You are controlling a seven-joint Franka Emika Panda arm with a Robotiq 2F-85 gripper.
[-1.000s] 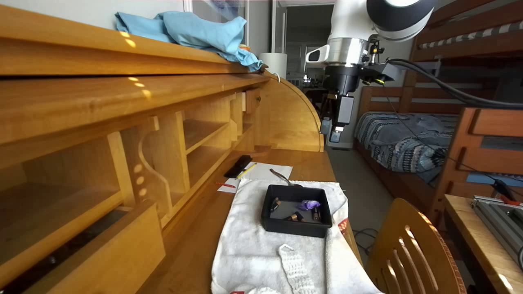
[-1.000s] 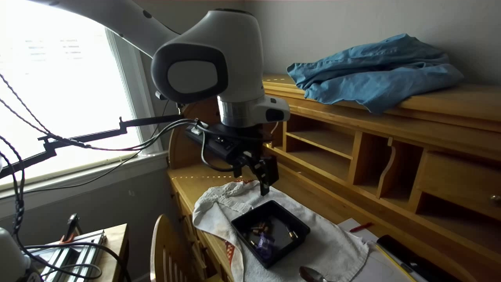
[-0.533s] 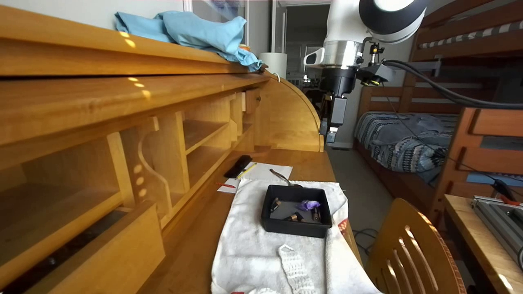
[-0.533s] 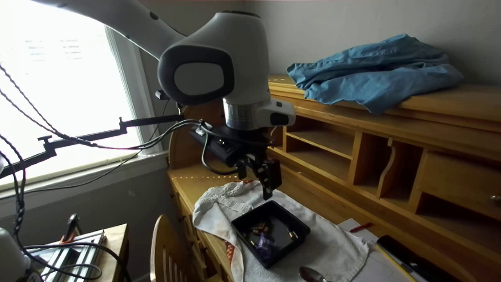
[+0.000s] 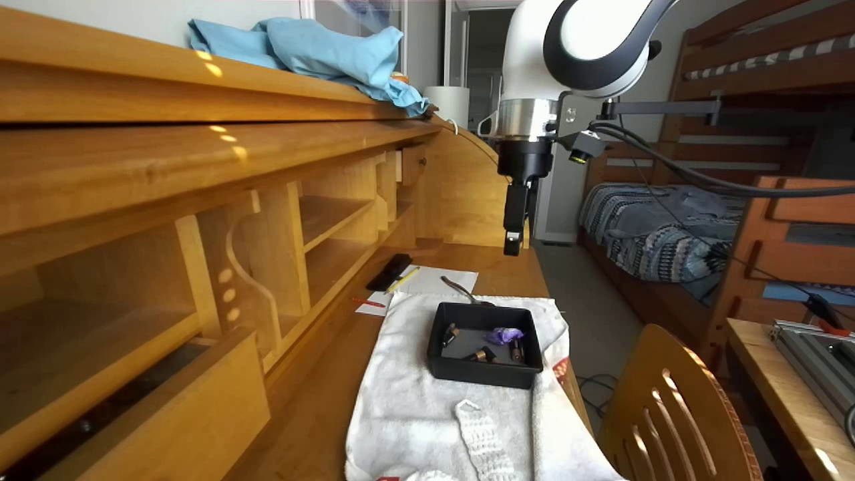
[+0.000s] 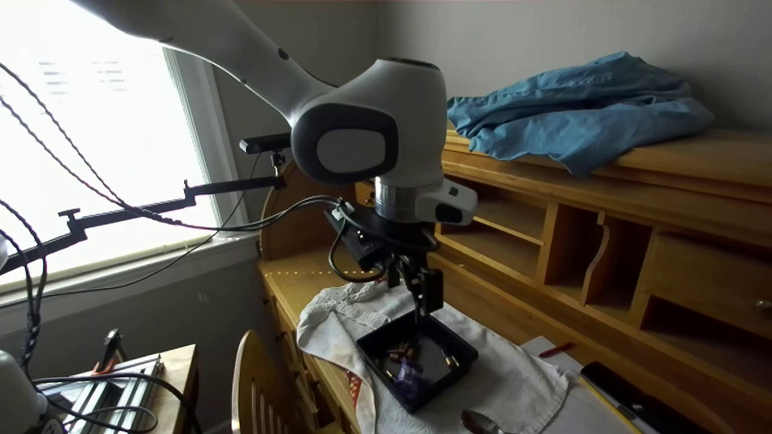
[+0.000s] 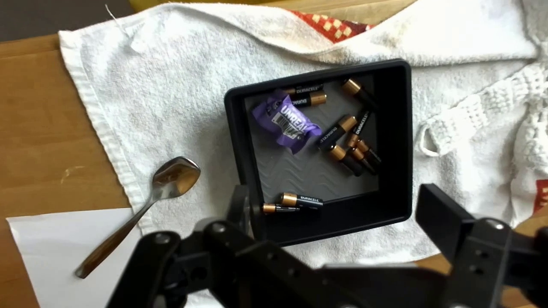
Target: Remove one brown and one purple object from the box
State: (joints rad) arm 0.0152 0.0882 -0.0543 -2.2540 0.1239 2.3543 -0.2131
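10 batts [image 7: 340,128] & 1 purple pkt [image 7: 289,122] in blk box [image 7: 396,179], fingers [image 7: 443,218] spread wide.

The claw [image 7: 336,206] has dropped closer to the box [image 7: 396,141]

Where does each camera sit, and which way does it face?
Wrist view: wrist-mounted, looking down at the black square tray; open black pincer shows.
An exterior view: above the brown wooden desk, looking along it, wooden bunk bed at picture right; white robot arm and pincer show.
An exterior view: raised, facing diagonally back along the desk, bright window at picture left; arm and pincer show.
Both exterior views share tray, desk and blue cloth.
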